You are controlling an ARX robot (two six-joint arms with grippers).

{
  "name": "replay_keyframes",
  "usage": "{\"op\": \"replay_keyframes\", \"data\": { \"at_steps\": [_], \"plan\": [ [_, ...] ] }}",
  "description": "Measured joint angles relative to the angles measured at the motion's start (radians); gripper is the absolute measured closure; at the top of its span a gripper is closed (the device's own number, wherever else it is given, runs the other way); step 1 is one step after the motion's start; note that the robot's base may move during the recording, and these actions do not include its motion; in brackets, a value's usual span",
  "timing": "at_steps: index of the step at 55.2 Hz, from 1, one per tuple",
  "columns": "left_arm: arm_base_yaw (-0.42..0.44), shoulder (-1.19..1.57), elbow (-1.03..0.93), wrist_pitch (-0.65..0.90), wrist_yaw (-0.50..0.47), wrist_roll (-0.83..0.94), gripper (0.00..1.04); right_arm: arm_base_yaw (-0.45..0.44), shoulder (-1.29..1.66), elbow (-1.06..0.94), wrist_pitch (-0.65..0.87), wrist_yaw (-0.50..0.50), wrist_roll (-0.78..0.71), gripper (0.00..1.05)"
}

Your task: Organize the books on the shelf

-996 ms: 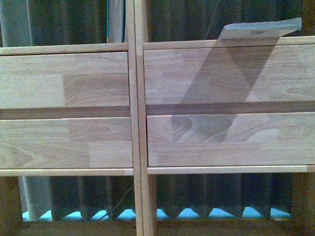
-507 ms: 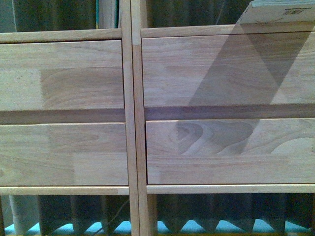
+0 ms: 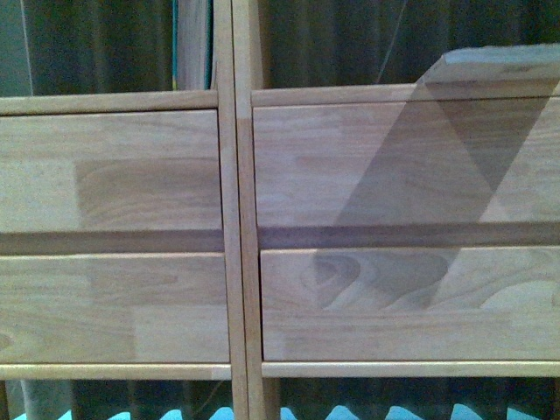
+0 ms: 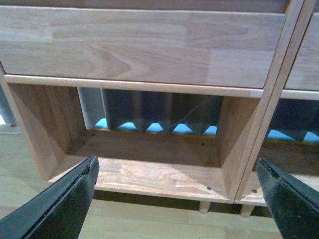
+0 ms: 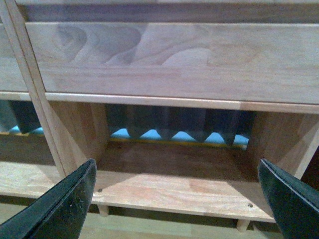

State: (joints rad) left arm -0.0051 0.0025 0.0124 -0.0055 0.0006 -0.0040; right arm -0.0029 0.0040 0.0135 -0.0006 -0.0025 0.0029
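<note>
While both grippers are facing its lower compartments, one shelf (image 3: 350,166) of light wood is filling the front view, split by one upright divider (image 3: 234,219). Four plain drawer fronts (image 3: 114,166) are showing, two stacked on each side of the divider, with open compartments lying above and below them.

Two books are showing, both in the upper compartments. The teal book (image 3: 192,44) is standing upright in the upper left one, just beside the divider, its tan page edges facing out. The pale book (image 3: 503,68) is lying on the board of the upper right one, near the right edge of the view and partly cut off by it. It is throwing an angular shadow down both right drawer fronts, and its cover is too dim to read.

Two grippers are showing, one in each wrist view. The left gripper (image 4: 177,160) is spreading its two black fingers (image 4: 65,199) wide and gripping nothing, pointing into a lower compartment beside the divider. The right gripper (image 5: 175,162) is doing likewise, wide apart and bare, before the other lower compartment.

Two short legs (image 4: 203,206) are showing under the shelf in each wrist view, resting on a pale wood floor (image 4: 149,224). One dark pleated curtain (image 3: 350,44) is hanging behind the open back, with a bright cyan strip glowing under its hem.
</note>
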Motion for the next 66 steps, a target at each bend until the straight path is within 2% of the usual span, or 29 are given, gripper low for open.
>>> {"op": "replay_keyframes", "data": {
  "at_steps": [53,55,57,60,63,66],
  "plan": [
    [0.0,0.0,0.0,0.0,-0.001,0.0,0.07,0.0,0.0,0.0,0.0,0.0,0.0,0.07],
    [0.0,0.0,0.0,0.0,0.0,0.0,0.07,0.012,0.004,0.0,0.003,0.043,0.01,0.07],
    [0.0,0.0,0.0,0.0,0.0,0.0,0.07,0.046,0.019,0.0,0.018,0.162,0.032,0.07],
    [0.0,0.0,0.0,0.0,-0.001,0.0,0.07,0.061,0.048,0.001,0.028,0.254,0.058,0.07],
    [0.0,0.0,0.0,0.0,-0.001,0.0,0.07,0.059,0.088,0.002,0.039,0.299,0.089,0.07],
    [0.0,0.0,0.0,0.0,-0.001,0.0,0.07,0.051,0.143,0.006,0.051,0.301,0.127,0.07]
  ]
}}
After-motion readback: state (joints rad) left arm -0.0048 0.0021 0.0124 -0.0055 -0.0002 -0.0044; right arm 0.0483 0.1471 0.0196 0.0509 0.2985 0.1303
